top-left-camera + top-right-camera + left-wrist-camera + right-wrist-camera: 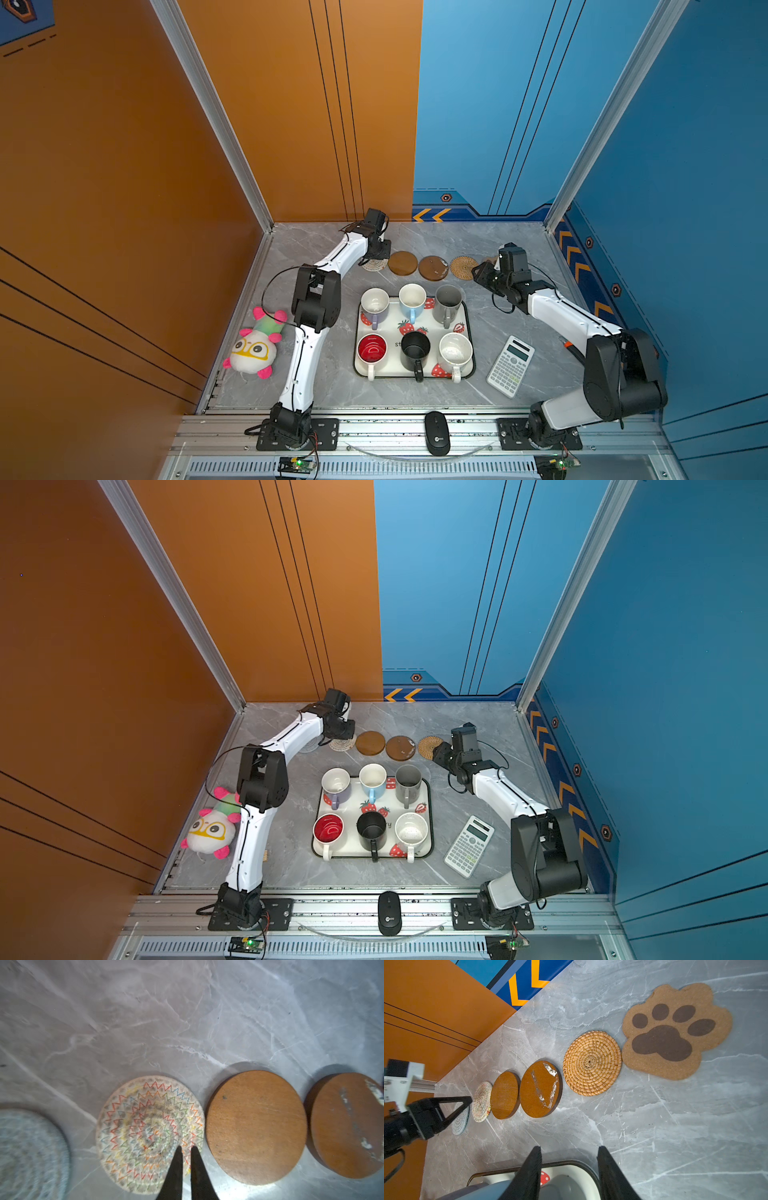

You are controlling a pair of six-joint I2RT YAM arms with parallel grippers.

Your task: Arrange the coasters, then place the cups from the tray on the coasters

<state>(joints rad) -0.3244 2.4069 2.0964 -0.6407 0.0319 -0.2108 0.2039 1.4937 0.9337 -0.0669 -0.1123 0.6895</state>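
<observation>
Several coasters lie in a row along the back of the table: grey-blue woven (31,1153), cream woven (149,1134), two wooden discs (402,262) (433,268), rattan (591,1062) and paw-shaped (675,1030). My left gripper (186,1148) is shut, its tips over the cream coaster's edge beside the first disc. The strawberry tray (392,361) holds several cups, among them lavender (375,305), light blue (412,301) and grey (448,303). My right gripper (569,1148) hangs open and empty above the tray's back corner, near the grey cup.
A plush toy (255,345) lies left of the left arm. A calculator (510,365) rests right of the tray. A black mouse (437,432) sits on the front rail. Orange and blue walls close in the back and sides.
</observation>
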